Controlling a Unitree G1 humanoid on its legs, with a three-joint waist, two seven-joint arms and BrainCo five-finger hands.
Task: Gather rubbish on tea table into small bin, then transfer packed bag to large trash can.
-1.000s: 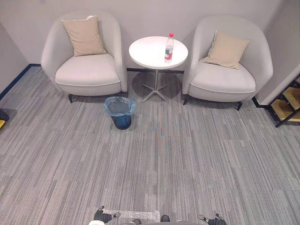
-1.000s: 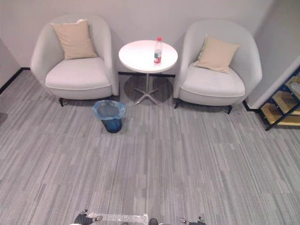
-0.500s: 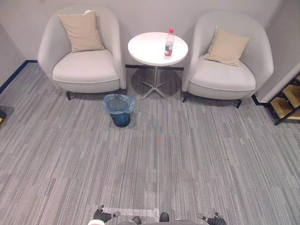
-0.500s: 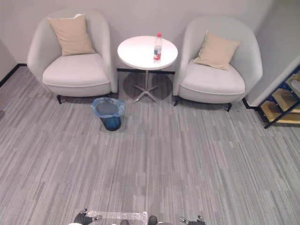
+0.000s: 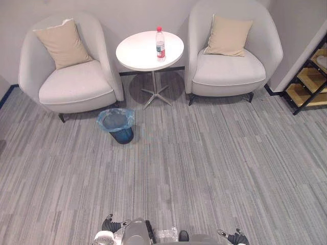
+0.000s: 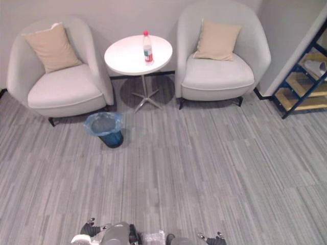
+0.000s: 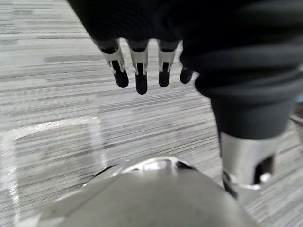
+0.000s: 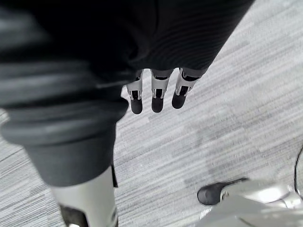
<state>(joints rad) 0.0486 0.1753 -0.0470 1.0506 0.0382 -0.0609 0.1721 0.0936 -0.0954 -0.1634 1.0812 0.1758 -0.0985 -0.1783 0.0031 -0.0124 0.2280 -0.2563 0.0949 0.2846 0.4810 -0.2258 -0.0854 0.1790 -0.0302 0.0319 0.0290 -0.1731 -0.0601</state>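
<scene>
At the approach step, by the look of things: well apart from the round white worktop [image 5: 138, 51], with a broad stretch of carpeted floor [image 5: 204, 168] between. Nothing gathered yet.

Left hand [image 7: 140, 61] hanging low, fingers straight and apart, clasping nothing. Right hand [image 8: 157, 87] likewise loose and bare.

On the worktop, upright and right of centre: one clear bottle [image 5: 160, 44] with a red cap, the one piece of rubbish made out there.

On the floor, off the worktop's near left edge and just beside the left armchair [image 5: 71, 87]: small bin [image 5: 122, 137], lined with a blue bag [image 5: 102, 120]. Apparently nothing inside, though hard to tell from this far.

Next, most likely: walk up to the worktop's near edge, then reach for the bottle, probably with the right hand.
</scene>
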